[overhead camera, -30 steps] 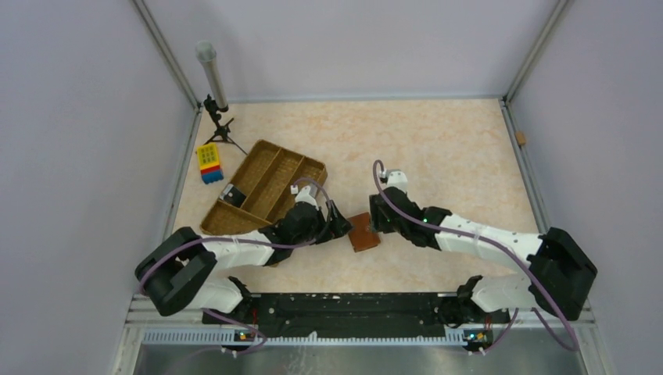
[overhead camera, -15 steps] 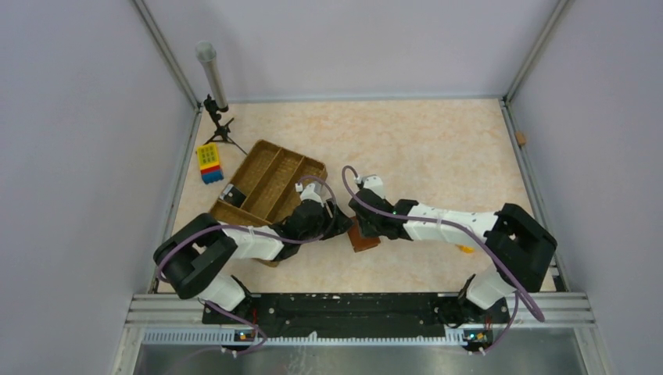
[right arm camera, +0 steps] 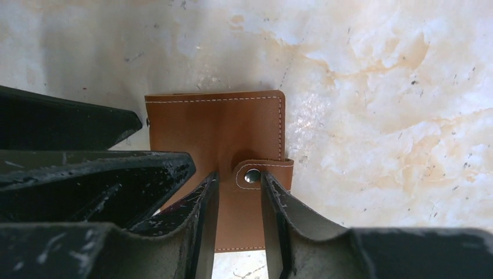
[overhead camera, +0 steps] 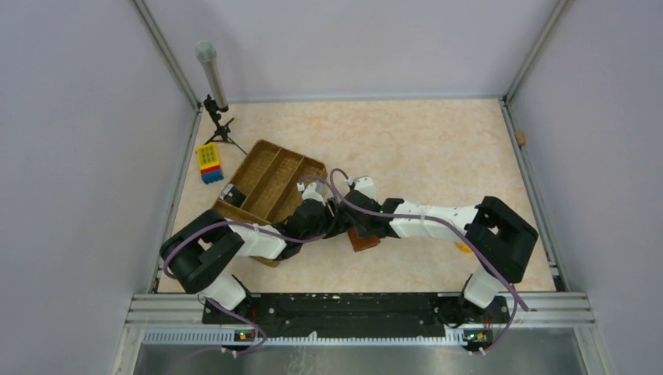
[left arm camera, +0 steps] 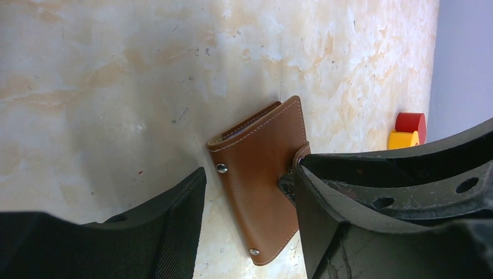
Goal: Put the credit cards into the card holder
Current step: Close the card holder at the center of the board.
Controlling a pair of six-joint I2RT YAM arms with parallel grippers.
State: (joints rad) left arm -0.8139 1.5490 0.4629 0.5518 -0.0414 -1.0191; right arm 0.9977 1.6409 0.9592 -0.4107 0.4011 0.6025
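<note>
From above, both arms meet over the card holder (overhead camera: 362, 239) and hide most of it. It lies on the tabletop (overhead camera: 438, 148) near the tray (overhead camera: 266, 181). Your wrist views show it snapped shut. The left tool (left arm camera: 250, 174) straddles it and the right tool (right arm camera: 238, 177) flanks its snap tab (right arm camera: 279, 171). Neither is clenched.

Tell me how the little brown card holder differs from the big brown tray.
The card holder is small and smooth, leather-like with pale stitching; the tray is far larger and woven. The card holder is folded shut with a snap strap; the tray is open-topped and split into compartments. Both are brown.
</note>
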